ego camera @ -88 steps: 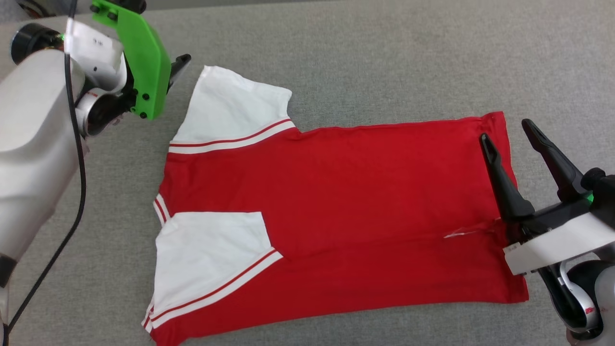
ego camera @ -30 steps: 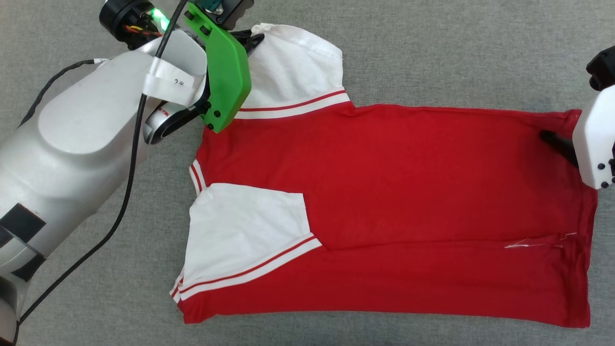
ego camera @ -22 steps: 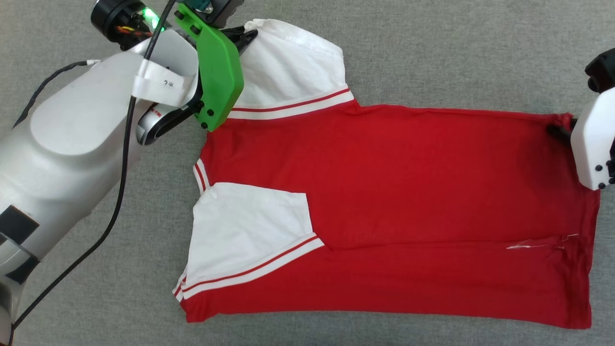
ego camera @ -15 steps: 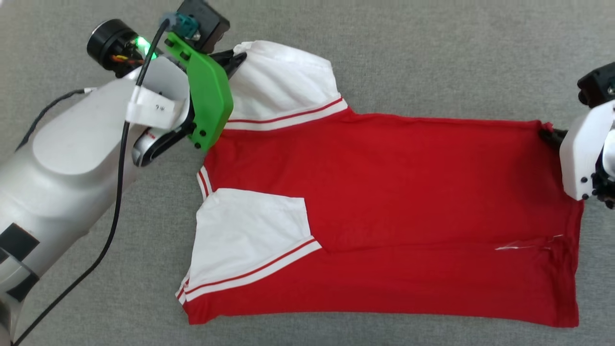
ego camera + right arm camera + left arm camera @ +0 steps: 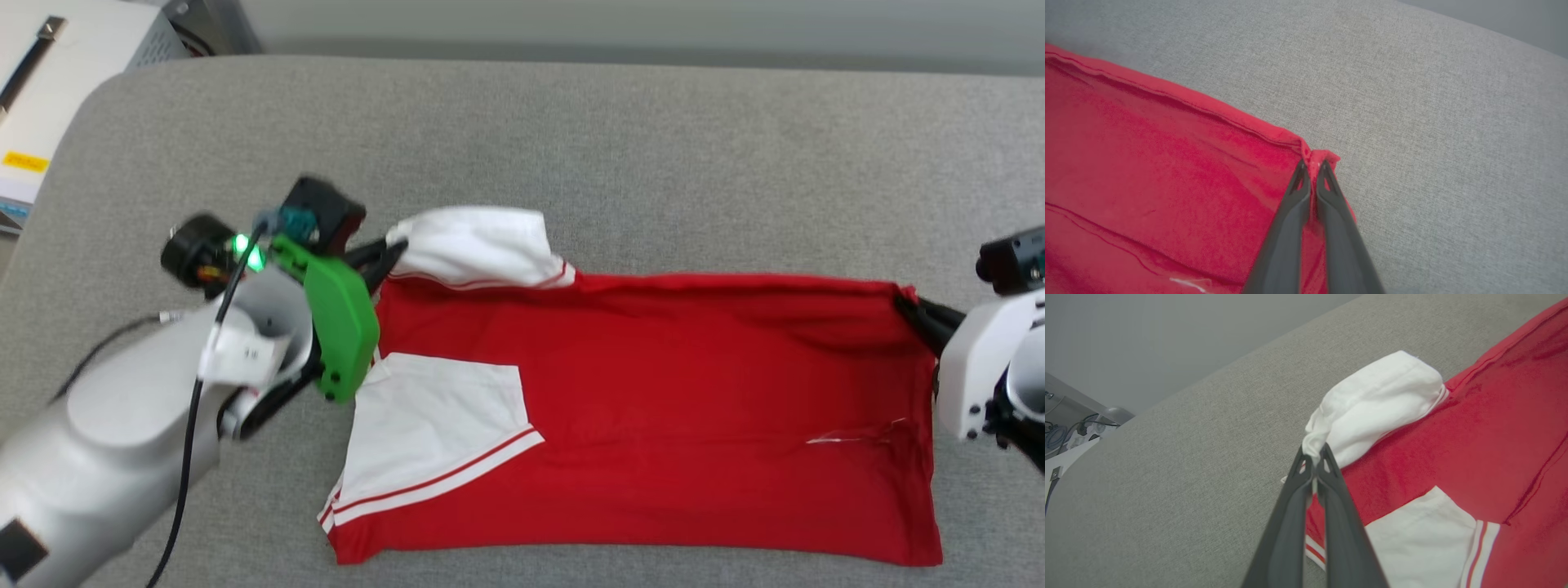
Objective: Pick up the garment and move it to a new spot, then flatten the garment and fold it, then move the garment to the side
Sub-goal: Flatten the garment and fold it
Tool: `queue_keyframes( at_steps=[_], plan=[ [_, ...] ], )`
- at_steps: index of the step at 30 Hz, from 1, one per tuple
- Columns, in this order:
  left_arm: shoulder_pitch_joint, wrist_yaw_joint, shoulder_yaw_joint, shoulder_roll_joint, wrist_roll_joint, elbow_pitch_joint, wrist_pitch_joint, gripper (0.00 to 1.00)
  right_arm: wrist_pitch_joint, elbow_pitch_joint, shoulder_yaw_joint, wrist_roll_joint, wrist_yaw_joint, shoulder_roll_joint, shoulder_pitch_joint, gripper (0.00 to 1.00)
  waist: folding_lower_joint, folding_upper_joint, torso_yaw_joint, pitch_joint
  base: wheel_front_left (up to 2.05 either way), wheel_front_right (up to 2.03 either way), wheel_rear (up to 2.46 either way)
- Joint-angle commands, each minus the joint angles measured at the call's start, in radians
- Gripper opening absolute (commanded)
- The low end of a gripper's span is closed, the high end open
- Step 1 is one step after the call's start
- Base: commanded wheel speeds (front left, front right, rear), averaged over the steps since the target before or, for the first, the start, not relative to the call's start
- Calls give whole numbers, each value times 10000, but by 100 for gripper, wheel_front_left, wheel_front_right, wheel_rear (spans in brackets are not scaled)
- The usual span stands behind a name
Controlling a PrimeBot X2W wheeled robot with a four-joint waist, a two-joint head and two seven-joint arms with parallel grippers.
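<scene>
Both jaws are clamped on the garment: left jaws pinching its white sleeve, right jaws its red hem corner.

The red T-shirt lies spread on the grey surface, neck end leftward. Its near white sleeve lies folded inward; the far sleeve is bunched and raised.

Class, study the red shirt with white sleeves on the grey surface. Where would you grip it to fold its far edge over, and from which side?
Grip the garment at the two ends of its far edge: the far sleeve tip, from the left, and the far hem corner, from the right. Both are thin free corners; the left gripper and right gripper pinch them.
</scene>
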Motion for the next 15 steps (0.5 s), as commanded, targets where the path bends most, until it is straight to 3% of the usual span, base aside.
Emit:
queue_keyframes(
  at_steps=[1,7,15],
  plan=[
    [457,186,-23,200,-105,-212,-142,0,-136,-122,-104,-83,-6,29,354,0,0,-1,33,-447,0,0,0],
    [2032,964,-137,920,-346,-1315,-434,0,-286,-693,-720,-181,-6,70,1882,0,0,-1,137,-961,0,0,0],
    [3913,1602,-271,1066,-712,-2042,-746,0,14,-1488,-1798,-396,-6,405,4088,0,0,-1,320,-1059,0,0,0]
  ],
)
